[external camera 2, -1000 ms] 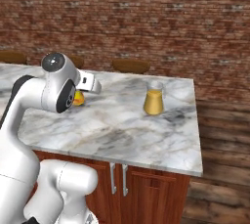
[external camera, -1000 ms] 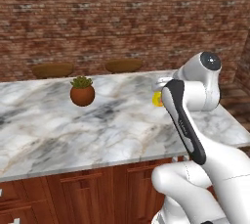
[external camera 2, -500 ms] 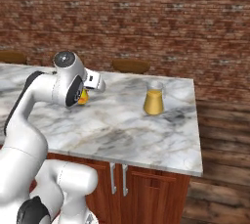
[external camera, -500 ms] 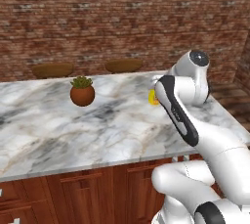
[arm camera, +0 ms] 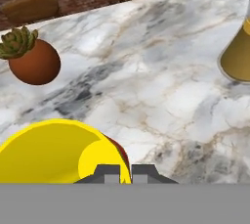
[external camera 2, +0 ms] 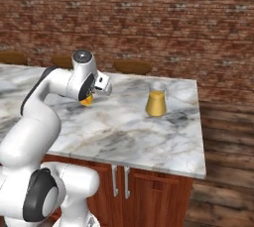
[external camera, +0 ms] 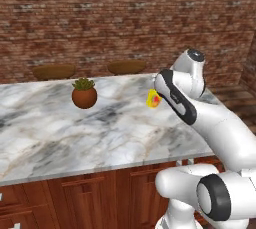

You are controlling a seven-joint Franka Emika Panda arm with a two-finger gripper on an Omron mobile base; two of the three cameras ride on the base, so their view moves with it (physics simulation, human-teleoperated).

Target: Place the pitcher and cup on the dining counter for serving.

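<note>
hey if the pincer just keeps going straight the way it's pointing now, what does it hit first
Probably the bare marble of the dining counter. The pincer, shut on the cup, aims between the potted plant and the pitcher; depth is unclear.

Cup [external camera: 154, 99]: partly covered by the arm in both base views; lower part cut off in the hand view. Pitcher [arm camera: 239, 51]: cropped by the hand view's right edge. Gripper [arm camera: 119, 173]: only its fingertips show

Glossy veined marble dining counter [external camera: 100, 133]

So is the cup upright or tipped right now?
Tipped: the cup hangs tilted in the shut gripper, above the dining counter.
</note>
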